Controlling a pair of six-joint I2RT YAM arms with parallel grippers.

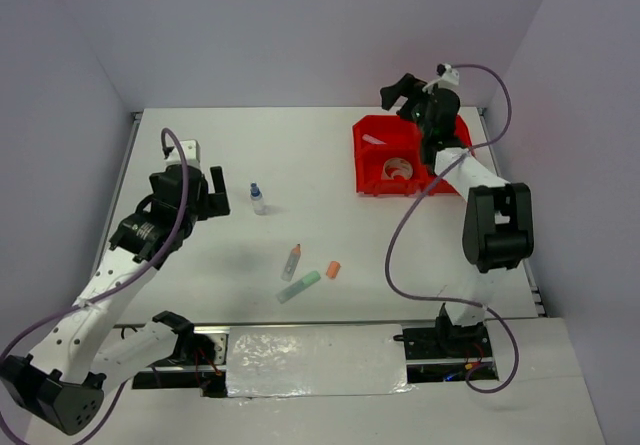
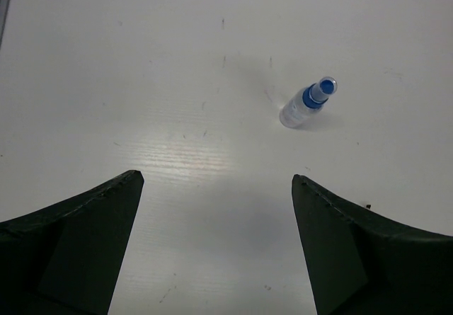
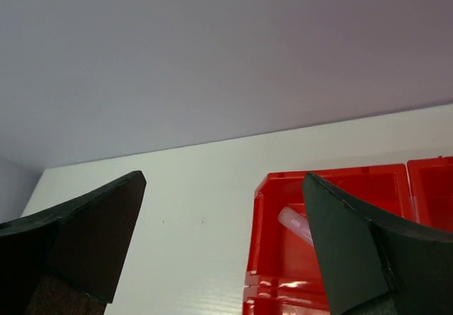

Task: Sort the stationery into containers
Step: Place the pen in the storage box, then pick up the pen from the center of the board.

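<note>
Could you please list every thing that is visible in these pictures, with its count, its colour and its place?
Small clear plastic bottle with blue cap: one, clear and blue, upright on the table, ahead of the left gripper.
Slim pale highlighter with orange tip: one, lying mid-table.
Pastel green highlighter: one, lying just nearer than it.
Small orange piece: one, right of both highlighters.
Red plastic bins: one joined block, far right, partly hidden by the right arm.
Whitish tape roll: one, in the near-left bin.
Pale oblong item: one, in the far-left bin.
White table: one.
Left gripper: open, empty.
Right gripper: open, empty, above the bins.
</note>
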